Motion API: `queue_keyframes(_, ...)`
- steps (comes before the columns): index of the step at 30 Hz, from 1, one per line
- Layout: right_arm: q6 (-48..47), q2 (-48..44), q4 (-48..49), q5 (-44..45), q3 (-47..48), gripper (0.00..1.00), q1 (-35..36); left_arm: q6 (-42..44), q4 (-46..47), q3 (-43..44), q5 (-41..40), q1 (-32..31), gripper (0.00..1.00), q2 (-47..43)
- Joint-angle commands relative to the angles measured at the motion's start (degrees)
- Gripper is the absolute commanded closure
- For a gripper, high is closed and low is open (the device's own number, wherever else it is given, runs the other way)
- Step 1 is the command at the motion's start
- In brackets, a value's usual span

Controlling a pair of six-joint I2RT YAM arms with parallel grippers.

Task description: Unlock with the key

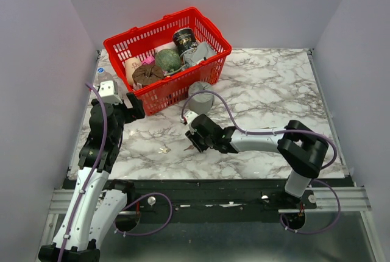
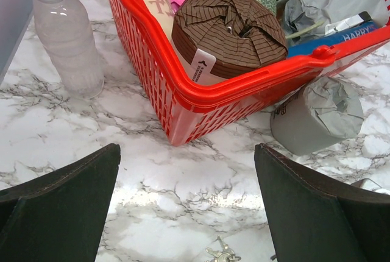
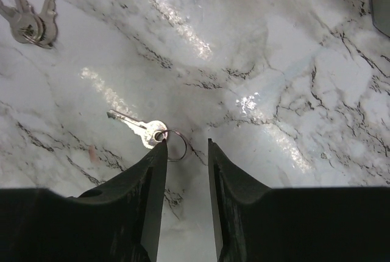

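On the marble bench (image 3: 292, 61) the key (image 3: 137, 127) is lying ungrasped; the right claw (image 3: 186, 144), narrowly spread, is hovering just beside it.

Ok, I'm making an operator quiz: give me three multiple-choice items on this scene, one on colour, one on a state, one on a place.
1. The basket is: A blue, B red, C green.
2. The left gripper is: A open, empty, B shut on a key, C shut on the basket.
3. The ringed key lies: A in the basket, B on the table by the right gripper, C in the left gripper.
Key: B, red mesh; A, fingers wide apart, nothing between; B, it rests on marble beside a fingertip.
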Motion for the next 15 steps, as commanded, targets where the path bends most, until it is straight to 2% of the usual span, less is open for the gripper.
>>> queue_keyframes(1,-1.04,2.14,-2.54,5.34,2.32,0.60,0.72,0.51,0.99,-0.53,0.30,0.47,0.01,-0.01)
queue_keyframes(15,-1.74,3.64,-2.72,5.69,3.03,0.64,2.47,0.68,0.99,-0.53,0.12,0.47,0.01,0.34)
